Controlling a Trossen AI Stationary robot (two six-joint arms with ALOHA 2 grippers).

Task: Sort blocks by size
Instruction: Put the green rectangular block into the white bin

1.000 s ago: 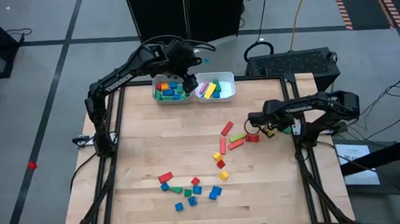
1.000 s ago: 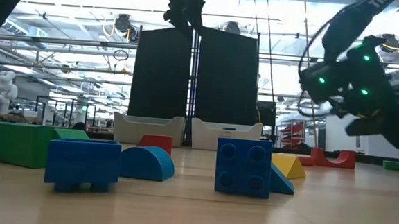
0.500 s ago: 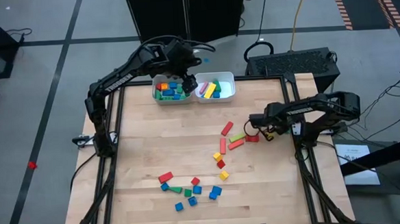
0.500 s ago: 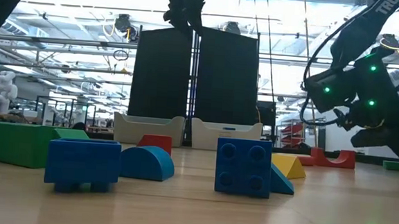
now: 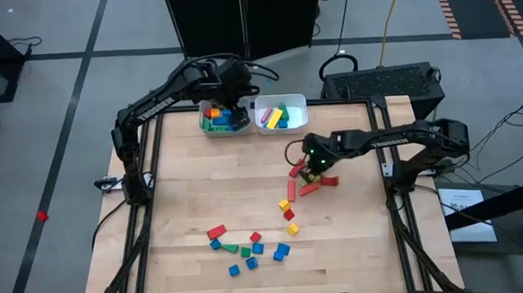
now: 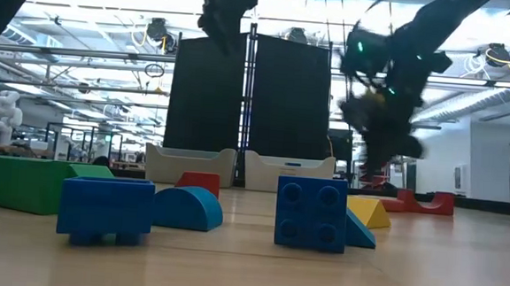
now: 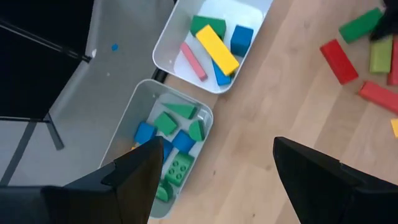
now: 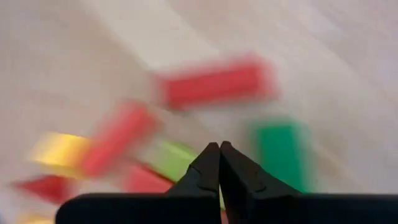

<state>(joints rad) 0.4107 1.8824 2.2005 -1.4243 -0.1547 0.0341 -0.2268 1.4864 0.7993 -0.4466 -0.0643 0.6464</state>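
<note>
1. Two dark arms work over a wood table (image 5: pixel 192 195). Two pale bins sit side by side at the top middle of the high view.
2. L tool (image 5: pixel 226 101) hangs above the left bin (image 5: pixel 205 130). In the left wrist view its two dark fingers (image 7: pixel 134 177) stand wide apart w/ nothing between them.
3. Left bin holds mostly green and blue blocks (image 7: pixel 171 134), plus a bit of orange.
4. Right bin (image 5: pixel 301 119) holds a yellow bar (image 7: pixel 217 50), a pink bar (image 7: pixel 193 61), a green block and blue ones.
5. R tool (image 5: pixel 313 167) is low over the table, right of center in the high view. Its fingers (image 8: pixel 208 168) are pressed together, nothing held.
6. Just by the R tool lie loose blocks: a red bar (image 8: pixel 214 82), a green block (image 8: pixel 280 152), a light green one (image 8: pixel 177 158) and another red bar (image 8: pixel 115 140). Right wrist view is blurry, so I can't tell if the tool touches any.
7. Below them in the high view sit small yellow and red blocks (image 5: pixel 289 208).
8. More blocks lie near the bottom middle of the high view: a red bar (image 5: pixel 216 230), a green one and several blue cubes (image 5: pixel 280 251).
9. In the low view a blue studded block (image 6: pixel 311 214) and a blue arch-like block (image 6: pixel 105 208) stand close to the camera.
</note>
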